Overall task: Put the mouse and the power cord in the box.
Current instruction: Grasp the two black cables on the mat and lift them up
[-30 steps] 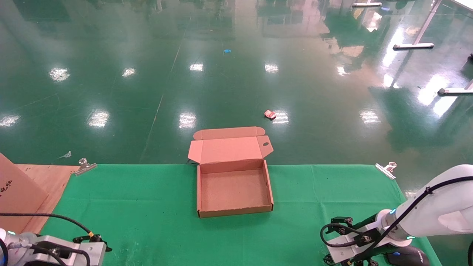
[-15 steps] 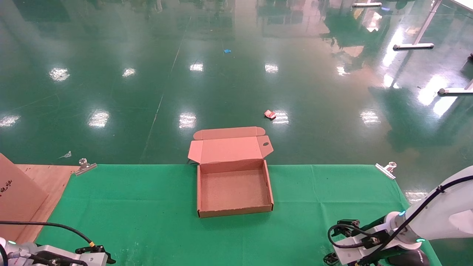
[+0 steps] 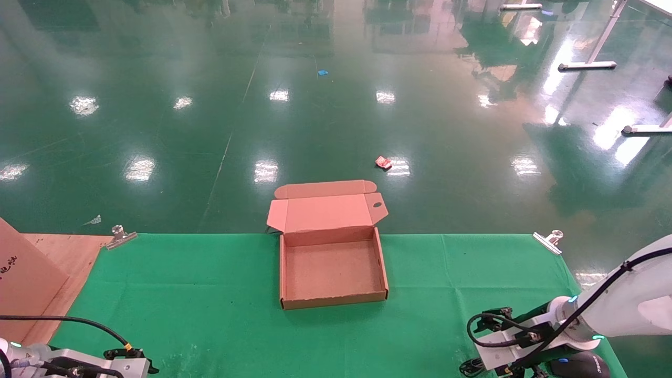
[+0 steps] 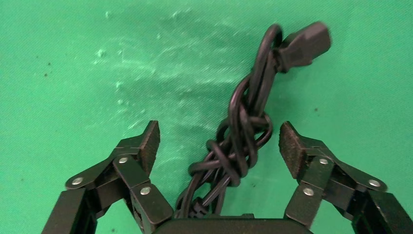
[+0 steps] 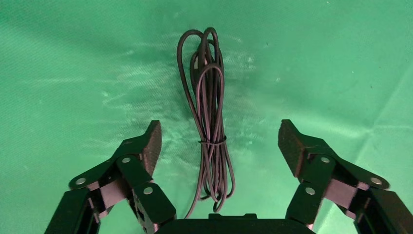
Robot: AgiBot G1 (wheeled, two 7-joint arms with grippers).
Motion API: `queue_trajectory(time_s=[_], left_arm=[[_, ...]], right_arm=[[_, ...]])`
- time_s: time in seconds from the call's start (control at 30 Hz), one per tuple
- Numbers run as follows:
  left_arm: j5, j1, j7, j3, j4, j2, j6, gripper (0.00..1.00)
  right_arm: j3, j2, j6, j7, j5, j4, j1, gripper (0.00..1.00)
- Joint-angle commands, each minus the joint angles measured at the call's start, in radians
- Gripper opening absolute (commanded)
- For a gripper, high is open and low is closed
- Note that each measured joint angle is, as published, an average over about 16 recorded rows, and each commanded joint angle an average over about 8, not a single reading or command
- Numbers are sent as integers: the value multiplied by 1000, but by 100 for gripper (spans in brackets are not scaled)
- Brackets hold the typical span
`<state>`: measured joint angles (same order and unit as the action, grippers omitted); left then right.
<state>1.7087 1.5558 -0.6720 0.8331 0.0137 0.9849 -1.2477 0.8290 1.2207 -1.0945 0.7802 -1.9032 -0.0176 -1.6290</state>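
covering most of the near view, the green-clothed worktop [image 3: 210, 294] carries the box [image 3: 333, 270] at its middle, lid thrown back toward the glossy green floor [image 3: 315, 115] and nothing inside. at the near right corner the right hand [image 5: 216, 141] hangs over the cloth, fingers [image 5: 148, 141] spread wide to either side of a thin wire [image 5: 209, 122] tied in a long bundle; the mouse [image 3: 580, 365] lies just beside that arm at the worktop's near edge, a blue light on its back. at the near left corner the left hand [image 4: 218, 141] is likewise spread, its pads on either side of the power cord [image 4: 248, 126], a knotted bundle with the plug at its far end, not touching it.
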Motion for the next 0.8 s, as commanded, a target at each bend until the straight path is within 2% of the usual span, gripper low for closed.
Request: queue_trajectory(time_s=[0.03, 0.53, 0.8], left_arm=[[2, 0, -3, 1, -2, -1, 8, 0], [-7, -1, -18, -5, -4, -1, 27, 0], [-9, -5, -26, -7, -9, -2, 1, 0]], right_arm=[[0, 3, 3, 2, 1, 3, 2, 0], [1, 13, 24, 6, -2, 12, 7, 0], [3, 7, 0, 11, -4, 18, 2, 0]])
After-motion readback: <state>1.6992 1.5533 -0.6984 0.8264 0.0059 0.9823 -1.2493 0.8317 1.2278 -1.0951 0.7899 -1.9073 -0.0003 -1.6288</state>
